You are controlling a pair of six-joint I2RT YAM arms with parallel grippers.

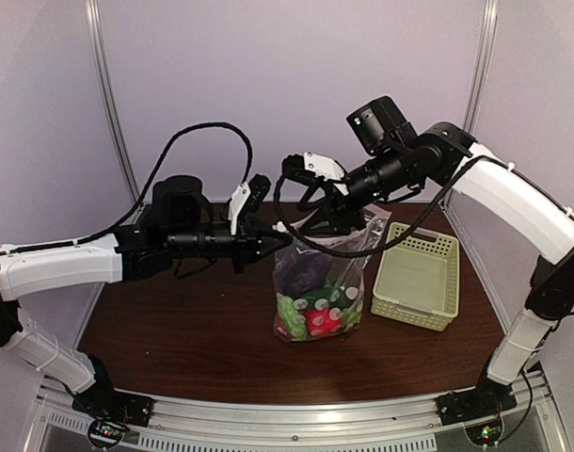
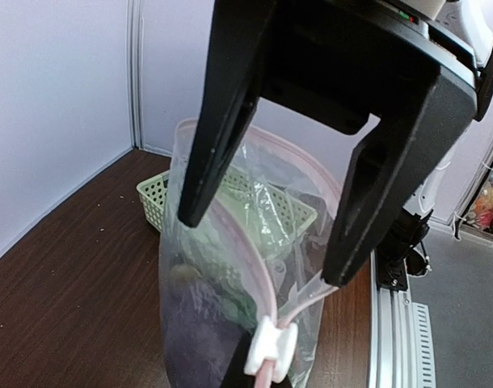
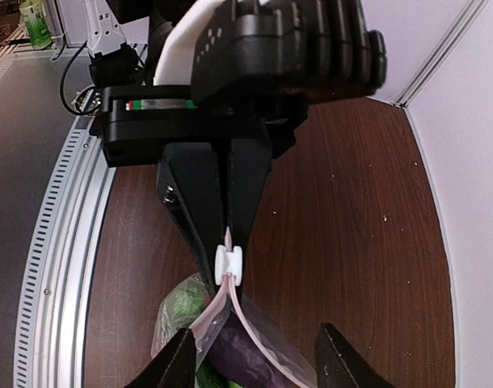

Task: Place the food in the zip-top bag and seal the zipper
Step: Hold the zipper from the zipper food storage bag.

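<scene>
The clear crinkly plastic zip-top bag (image 1: 343,268) stands on the dark wooden desk (image 1: 174,330), toy food (image 1: 322,320) inside. The left fingers (image 3: 200,202) clench its pink zipper strip (image 3: 216,299) beside the white slider (image 3: 229,263). The 2 right fingers (image 2: 376,202) are released, straddling the bag's mouth.

Dark wood table (image 1: 174,330): zip-top bag (image 1: 317,282) standing, pale green basket (image 1: 411,311) just beside

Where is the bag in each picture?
Top: bag in the middle, left of the basket.
Left wrist: bag fills the centre, behind the open right gripper.
Right wrist: bag at bottom centre.
Shared landmark: the left gripper shut on the bag's top edge.
</scene>
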